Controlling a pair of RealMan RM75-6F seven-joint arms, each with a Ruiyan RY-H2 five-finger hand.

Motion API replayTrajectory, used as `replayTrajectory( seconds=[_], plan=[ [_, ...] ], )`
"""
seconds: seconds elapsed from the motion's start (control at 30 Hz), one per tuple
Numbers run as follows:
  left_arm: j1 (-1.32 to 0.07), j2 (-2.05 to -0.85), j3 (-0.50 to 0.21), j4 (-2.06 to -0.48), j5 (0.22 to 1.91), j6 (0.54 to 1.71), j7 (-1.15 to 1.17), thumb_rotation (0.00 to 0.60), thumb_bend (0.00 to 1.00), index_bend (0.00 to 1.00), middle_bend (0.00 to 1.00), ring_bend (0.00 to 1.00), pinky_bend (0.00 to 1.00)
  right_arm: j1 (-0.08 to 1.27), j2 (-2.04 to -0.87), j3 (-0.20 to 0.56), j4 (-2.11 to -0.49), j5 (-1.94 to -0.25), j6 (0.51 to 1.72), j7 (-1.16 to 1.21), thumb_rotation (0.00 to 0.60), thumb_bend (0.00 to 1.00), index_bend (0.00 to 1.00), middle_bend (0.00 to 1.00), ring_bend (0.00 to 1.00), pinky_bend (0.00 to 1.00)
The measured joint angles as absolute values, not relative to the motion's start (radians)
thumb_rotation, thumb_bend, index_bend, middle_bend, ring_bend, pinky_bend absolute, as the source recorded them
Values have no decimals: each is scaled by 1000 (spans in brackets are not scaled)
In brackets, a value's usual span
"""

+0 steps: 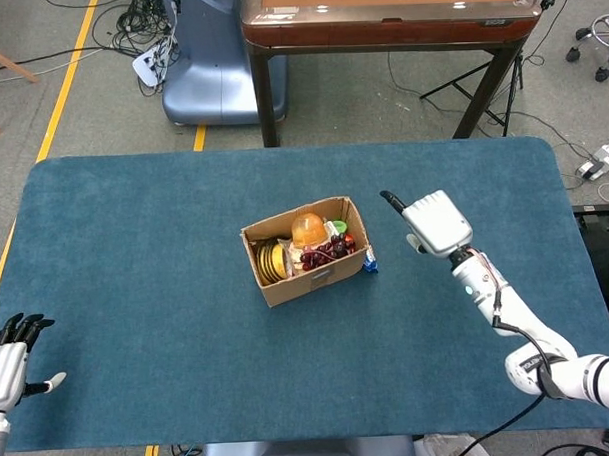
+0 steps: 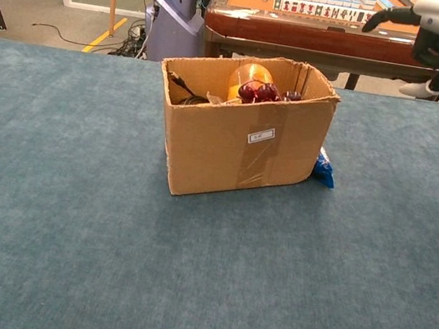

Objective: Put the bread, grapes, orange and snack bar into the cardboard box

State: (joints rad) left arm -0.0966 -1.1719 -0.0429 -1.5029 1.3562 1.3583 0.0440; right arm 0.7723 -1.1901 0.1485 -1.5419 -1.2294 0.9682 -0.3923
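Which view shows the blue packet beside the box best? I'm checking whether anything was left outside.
The head view: the blue packet lies on the table against the cardboard box, outside its wall. The chest view shows only a blue corner poking out behind the box's right side.

Blue-carpeted table (image 1: 135,254): cardboard box (image 1: 307,252), blue packet (image 1: 370,265) just beside it.
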Motion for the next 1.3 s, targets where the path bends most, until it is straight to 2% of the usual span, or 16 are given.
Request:
replayTrajectory(
  seconds=[0.17,0.33,0.9,1.3],
  plan=[
    [-97,-1173,-42,-1501,1354,1355,48,600,0,232,167,76,178,763,-1204,113,-1516,-1248,930,-375,600,706,197,1000,998,944],
    [-97,-1174,-42,-1500,1353,1354,49,600,0,232,167,76,178,761,-1233,93,-1481,-1251,894,-363,600,811,207,1000,1000,955],
    [-90,-1173,-43,-1500,1350,1362,46,600,0,228,167,76,181,811,-1395,67,-1321,-1207,747,-387,600,953,207,1000,1000,955],
    [-87,-1168,-46,-1507,1347,1366,41,600,0,230,167,76,182,856,-1475,83,-1263,-1198,706,-377,600,960,207,1000,1000,955]
  ],
)
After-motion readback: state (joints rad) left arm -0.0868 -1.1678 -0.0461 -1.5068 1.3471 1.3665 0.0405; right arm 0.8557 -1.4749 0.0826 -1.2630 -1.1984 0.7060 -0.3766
